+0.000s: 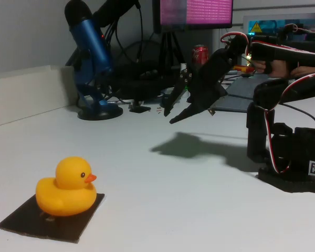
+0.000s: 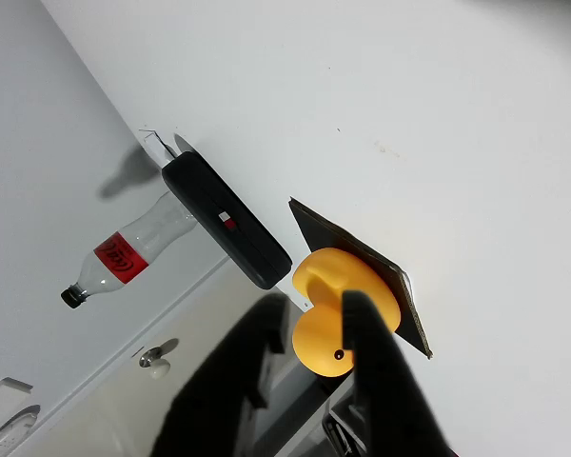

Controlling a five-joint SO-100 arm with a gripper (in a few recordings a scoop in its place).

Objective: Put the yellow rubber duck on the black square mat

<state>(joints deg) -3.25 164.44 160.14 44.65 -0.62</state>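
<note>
Yellow rubber duck (image 1: 66, 187) sits upright on the black square mat (image 1: 29, 219) at the near left of the white table (image 1: 189, 210) in the fixed view — beak toward picture right. End effector (image 1: 174, 113) hangs in the air well apart from the duck, fingers spread, holding nothing. Wrist view: duck (image 2: 335, 286) on mat (image 2: 411, 322), a plastic bottle (image 2: 126, 253) standing beyond — dark fingers (image 2: 373, 352) in the foreground.

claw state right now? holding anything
Claw: open, holding nothing, raised above the table. The yellow rubber duck sits on the black square mat.
</note>
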